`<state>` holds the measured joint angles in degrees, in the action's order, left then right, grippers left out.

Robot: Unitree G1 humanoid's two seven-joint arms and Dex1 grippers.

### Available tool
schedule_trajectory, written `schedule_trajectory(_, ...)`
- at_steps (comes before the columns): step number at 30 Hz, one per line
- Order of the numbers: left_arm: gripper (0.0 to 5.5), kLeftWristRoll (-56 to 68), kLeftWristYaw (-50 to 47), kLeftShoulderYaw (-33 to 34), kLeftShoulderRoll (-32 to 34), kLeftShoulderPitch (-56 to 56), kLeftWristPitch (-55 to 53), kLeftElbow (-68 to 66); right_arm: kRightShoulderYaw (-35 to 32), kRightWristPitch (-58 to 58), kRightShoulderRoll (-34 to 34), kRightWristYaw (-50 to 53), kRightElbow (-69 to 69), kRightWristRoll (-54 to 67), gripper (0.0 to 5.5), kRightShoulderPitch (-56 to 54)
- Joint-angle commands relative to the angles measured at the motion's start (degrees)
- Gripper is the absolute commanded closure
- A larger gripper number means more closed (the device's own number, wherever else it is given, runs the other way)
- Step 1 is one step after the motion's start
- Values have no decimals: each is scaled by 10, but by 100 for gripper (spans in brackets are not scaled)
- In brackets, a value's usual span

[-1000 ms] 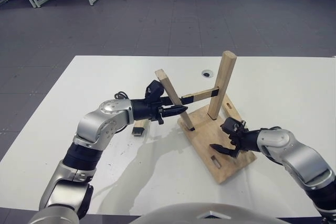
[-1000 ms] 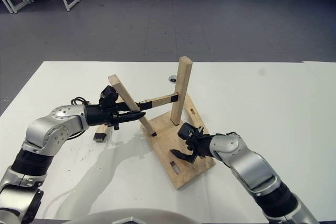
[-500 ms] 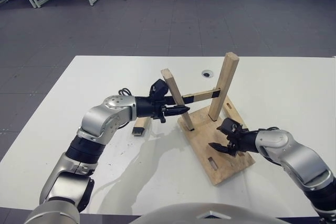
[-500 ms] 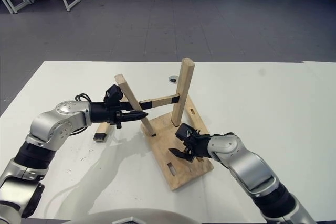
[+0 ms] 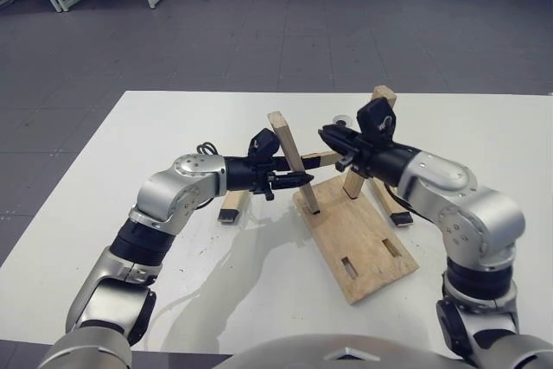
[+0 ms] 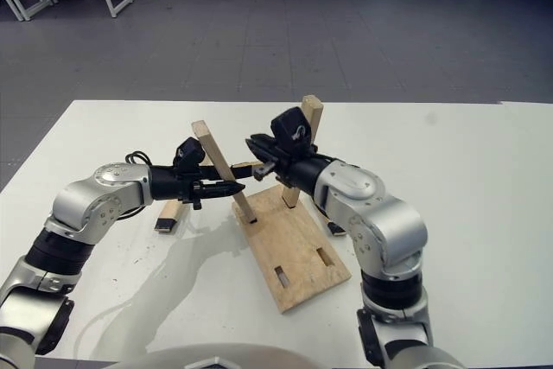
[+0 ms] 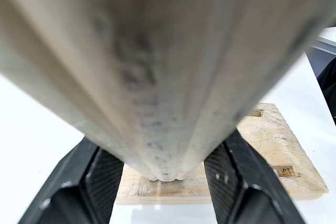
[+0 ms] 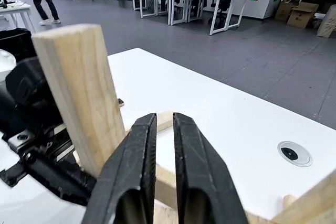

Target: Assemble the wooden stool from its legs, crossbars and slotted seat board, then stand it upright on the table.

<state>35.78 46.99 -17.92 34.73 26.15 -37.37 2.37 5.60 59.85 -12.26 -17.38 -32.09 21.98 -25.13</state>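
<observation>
Fitting legs, seemingly: left tool (image 5: 298, 180) pinches leaning pale wooden leg (image 5: 283, 137); right tool (image 5: 328, 135), pressed together, should next steady black-taped wooden crossbar (image 5: 320, 160).

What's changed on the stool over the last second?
Right gripper rose from the slotted wooden seat board to the black-tipped crossbar, fingers drawn together. Left gripper tilted its pale wooden leg more upright, still clamped. Far leg stayed standing in the board.

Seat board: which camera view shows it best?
Left eye view: the whole seat board shows, edge to edge, from above. The right eye view matches it; the left wrist view shows part of it behind the leg.
</observation>
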Motion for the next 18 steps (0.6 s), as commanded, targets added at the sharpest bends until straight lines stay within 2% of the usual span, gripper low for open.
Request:
schedule_trajectory(1,344,-111,-48,-61,24,-48,-52,-65,37,-84,46,70,85,-76,521,-72)
schedule_trajectory(3,344,-109,-50,-60,23,-48,-53,-63,8,-139,80,114,115,-96,521,-128)
schedule_trajectory(5,344,-107,-51,-59,23,-50,-55,-58,24,-145,85,120,133,-111,521,-124)
schedule_trajectory(8,344,-102,-51,-57,24,-52,-59,-53,107,-120,60,113,172,-140,521,4)
schedule_trajectory(10,344,-99,-50,-56,26,-54,-63,-47,125,-106,64,120,201,-142,521,93)
schedule_trajectory(13,344,-98,-51,-56,24,-53,-67,-44,108,-88,87,127,225,-131,521,135)
schedule_trajectory(16,344,-101,-53,-59,17,-49,-64,-51,72,-98,120,125,224,-109,521,103)
schedule_trajectory(18,344,-103,-56,-63,14,-52,-61,-52,39,-101,156,100,191,-54,521,69)
